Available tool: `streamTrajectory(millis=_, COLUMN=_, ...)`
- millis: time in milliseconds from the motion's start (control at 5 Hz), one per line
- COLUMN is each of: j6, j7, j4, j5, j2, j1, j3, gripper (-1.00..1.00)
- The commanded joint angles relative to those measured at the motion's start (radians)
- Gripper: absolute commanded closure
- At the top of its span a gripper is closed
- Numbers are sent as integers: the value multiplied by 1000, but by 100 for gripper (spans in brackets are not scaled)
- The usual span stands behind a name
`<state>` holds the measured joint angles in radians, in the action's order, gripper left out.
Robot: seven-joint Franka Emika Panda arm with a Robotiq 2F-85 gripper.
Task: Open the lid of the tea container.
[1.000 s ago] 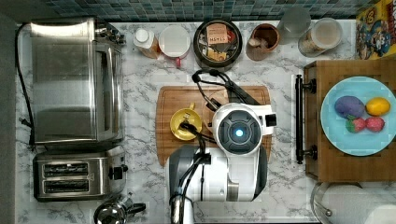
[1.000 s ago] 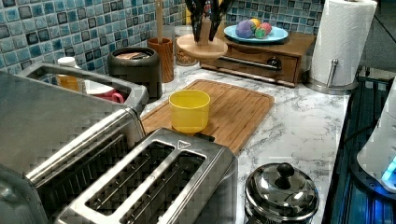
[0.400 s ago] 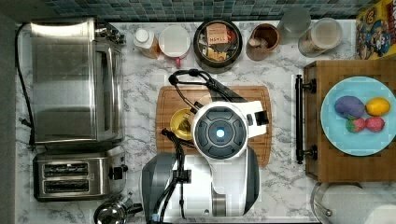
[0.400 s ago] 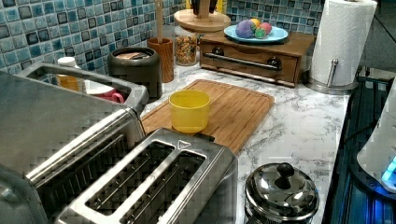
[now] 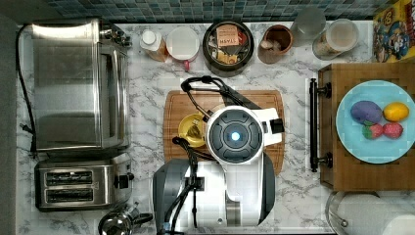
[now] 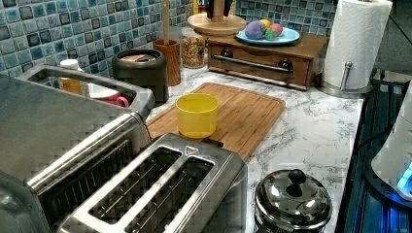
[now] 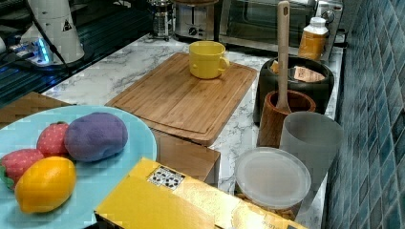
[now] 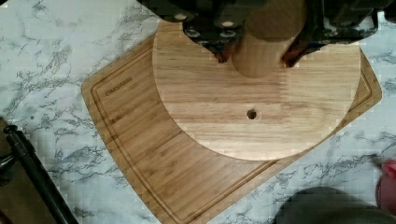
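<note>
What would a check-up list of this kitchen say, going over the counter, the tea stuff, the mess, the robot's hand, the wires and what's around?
Surface: marble counter with a wooden cutting board on it.
Job's things: lid off and held in the air above the board; tea container open, packets showing.
Clutter: yellow cup on the board; toaster; toaster oven; plate of toy fruit; paper towel roll.
End effector: end effector shut on the lid's knob.
Cables: black cables loop from the arm over the board.
Surroundings: blue tiled wall.
</note>
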<state>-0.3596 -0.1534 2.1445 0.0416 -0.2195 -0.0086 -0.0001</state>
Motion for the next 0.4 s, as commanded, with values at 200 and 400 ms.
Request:
streamTrajectory(millis=200, j6=-7, j7=-17, j4=-173, j5=-12, j2=-59, j1=15, j3=8, gripper=100)
streamTrajectory(millis=400, j6=-7, j7=-18, j4=-173, j5=-14, j2=-59, j1=11, j3=12, gripper=100)
